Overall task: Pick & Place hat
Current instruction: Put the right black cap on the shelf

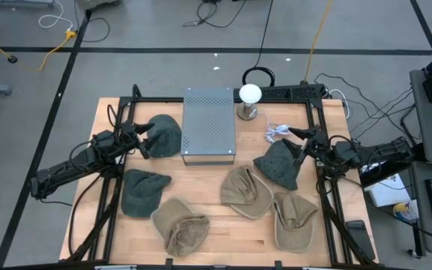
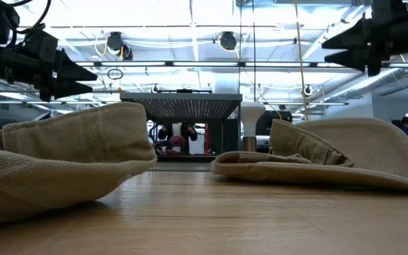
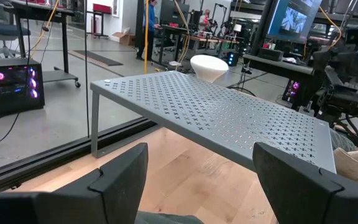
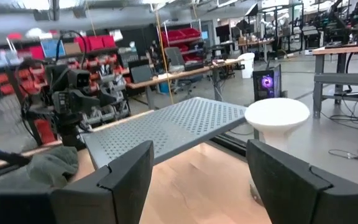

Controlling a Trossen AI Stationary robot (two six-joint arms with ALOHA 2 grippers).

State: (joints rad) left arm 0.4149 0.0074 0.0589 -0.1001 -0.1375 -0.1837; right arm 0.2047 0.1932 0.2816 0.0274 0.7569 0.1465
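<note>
Several hats lie on the wooden table in the high view. Two are dark green: one point(image 1: 165, 136) left of the grey perforated shelf point(image 1: 208, 124), one point(image 1: 142, 191) nearer the front. A third dark green hat point(image 1: 277, 165) lies on the right. Three tan hats point(image 1: 180, 225) point(image 1: 244, 191) point(image 1: 295, 217) lie along the near side. My left gripper point(image 1: 142, 139) point(image 3: 201, 152) is open, raised beside the first green hat's left edge. My right gripper point(image 1: 298, 142) point(image 4: 201, 149) is open, raised over the right green hat's right edge.
The perforated metal shelf point(image 3: 229, 112) stands at the table's far middle. A white round lamp point(image 1: 250, 94) with a cable is to its right. Black frame rails point(image 1: 118, 187) run along both sides. In the low view, tan hats point(image 2: 62, 163) point(image 2: 331, 152) fill the foreground.
</note>
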